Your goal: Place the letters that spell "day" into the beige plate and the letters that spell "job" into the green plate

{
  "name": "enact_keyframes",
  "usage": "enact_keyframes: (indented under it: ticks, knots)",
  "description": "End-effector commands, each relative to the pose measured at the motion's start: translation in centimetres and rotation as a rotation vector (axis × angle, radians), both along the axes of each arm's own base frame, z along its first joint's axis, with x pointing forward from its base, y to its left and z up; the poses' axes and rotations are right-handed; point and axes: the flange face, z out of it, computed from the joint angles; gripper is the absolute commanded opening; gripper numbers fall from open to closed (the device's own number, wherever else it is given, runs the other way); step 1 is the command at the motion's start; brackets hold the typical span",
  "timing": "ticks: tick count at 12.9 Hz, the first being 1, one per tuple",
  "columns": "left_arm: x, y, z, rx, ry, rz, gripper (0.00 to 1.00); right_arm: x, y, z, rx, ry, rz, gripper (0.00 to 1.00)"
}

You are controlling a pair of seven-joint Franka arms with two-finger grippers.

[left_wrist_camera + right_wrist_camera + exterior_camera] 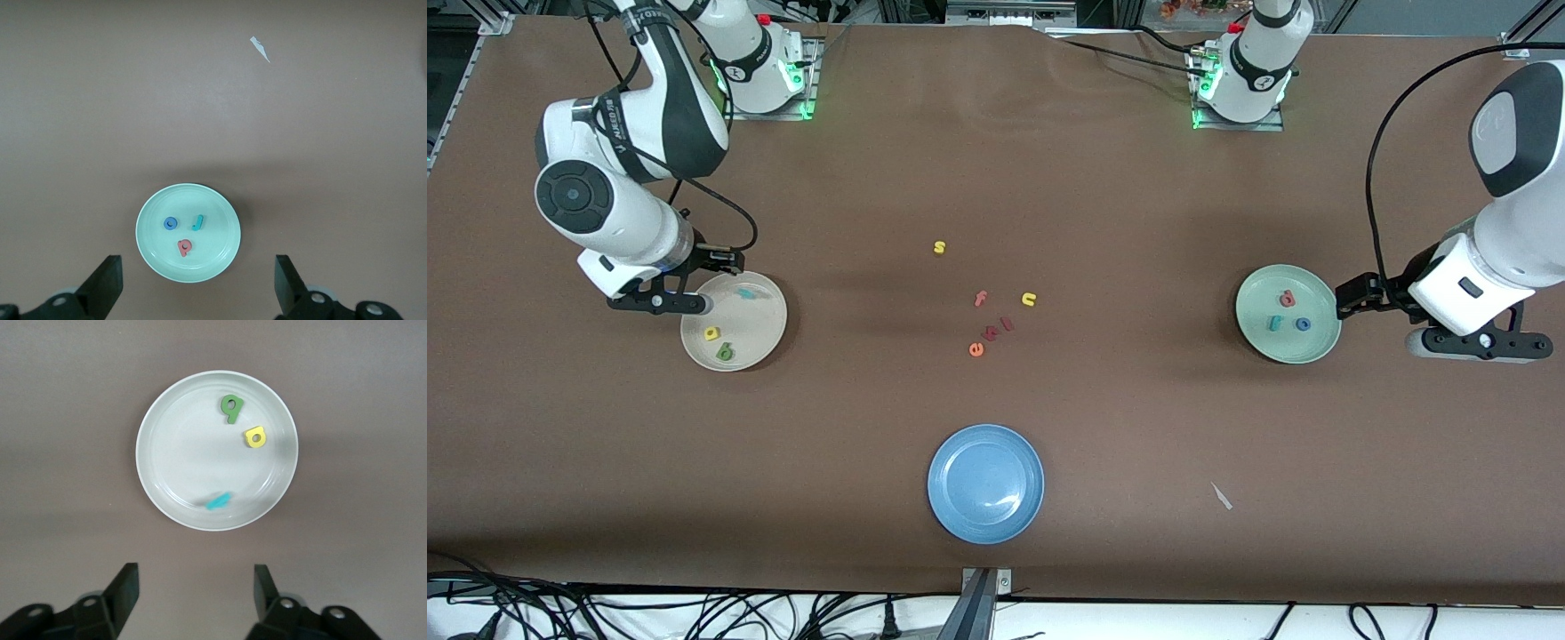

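The left gripper [197,293] hangs above the table [80,100], fingers [107,283] spread wide with nothing between them. Below it lies the green plate [152,257] holding three letters close together: blue o [171,224], teal j [197,223], red b [185,247]. A white scrap [260,48] lies well apart.

Beige plate [769,331] toward the right arm's end of the table, holding yellow a [711,333], green d [725,353] just beside it and nearer the front camera; teal y [745,292] still dropping in, farthest from it. Pale green plate [1263,342] toward the left arm's end, holding pinkish-red b [1287,300], teal j [1276,323], blue o [1304,324].
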Motion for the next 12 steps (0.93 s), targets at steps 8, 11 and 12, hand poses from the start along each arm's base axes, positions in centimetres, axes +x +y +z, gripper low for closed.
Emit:
enact_keyframes:
  ticks: [8,11,12]
  knots:
    - [0.3,1.0,-0.3,0.030,0.019,0.001,1.00,2.7,0.9,10.9,0.080,-0.033,-0.019,1.00]
    - [0.3,0.7,-0.3,0.032,0.019,-0.004,1.00,2.2,-2.9,15.4,0.152,-0.028,-0.001,1.00]
    - [0.3,0.6,-0.3,0.032,0.019,-0.007,1.00,1.9,-4.2,16.1,0.164,-0.021,-0.022,1.00]
